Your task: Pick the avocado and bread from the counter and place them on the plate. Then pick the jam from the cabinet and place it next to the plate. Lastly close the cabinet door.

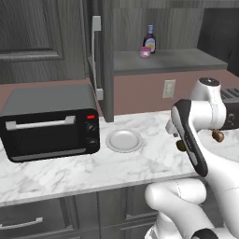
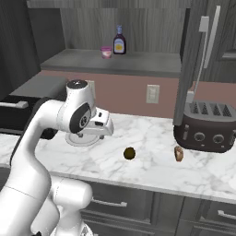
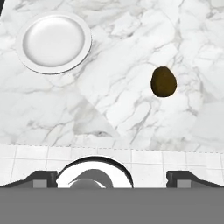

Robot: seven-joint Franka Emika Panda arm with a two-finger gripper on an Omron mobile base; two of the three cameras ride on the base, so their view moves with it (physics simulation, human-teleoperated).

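Observation:
The avocado (image 3: 163, 81) is a dark olive oval lying on the white marble counter (image 1: 140, 163); it also appears as the avocado (image 2: 129, 153) and the avocado (image 1: 181, 145), partly behind my arm. The tan bread (image 2: 179, 153), (image 1: 217, 136) lies further right, in front of the toaster. The pale round plate (image 3: 54, 41), (image 1: 123, 140) is bare. My gripper (image 3: 116, 178) hovers above the counter between plate and avocado, open, holding nothing; its hand (image 2: 102, 126) hides part of the plate. The pink jam (image 1: 145, 52), (image 2: 106, 52) stands on the cabinet shelf (image 1: 163, 60). The cabinet door (image 2: 193, 60) stands open.
A black toaster oven (image 1: 49, 121) sits left of the plate. A dark toaster (image 2: 205, 124) stands at the right under the open door. A taller dark bottle (image 1: 150, 39) stands beside the jam. The other door (image 1: 95, 46) shows edge-on above the oven.

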